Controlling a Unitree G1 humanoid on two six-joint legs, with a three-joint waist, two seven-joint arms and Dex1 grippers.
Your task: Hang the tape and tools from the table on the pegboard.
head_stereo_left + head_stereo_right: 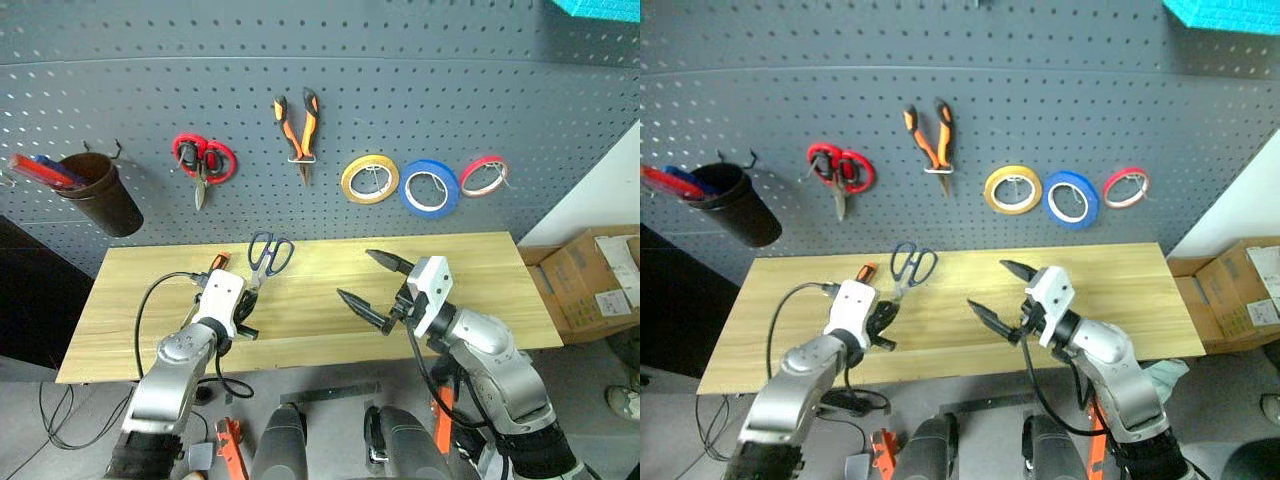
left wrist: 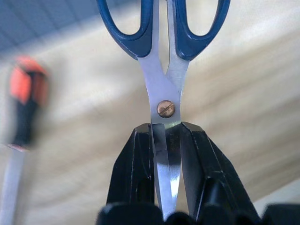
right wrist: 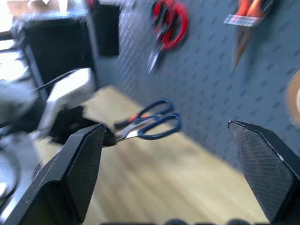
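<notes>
Screwdriver (image 2: 26,101) on pale wooden table (image 1: 480,275)

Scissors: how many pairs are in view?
2: red-handled scissors hanging on the pegboard; dark-blue-handled scissors gripped by the left gripper over the table.

Bare table (image 1: 480,275) between grippers

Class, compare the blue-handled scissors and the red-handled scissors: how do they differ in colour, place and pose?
The blue-handled scissors have dark blue handles; the red-handled scissors have red ones. The blue pair is over the table, its blades clamped in the left gripper; the red pair hangs on the pegboard. The blue pair's handles point toward the board; the red pair's blades point down. Both are closed.
</notes>
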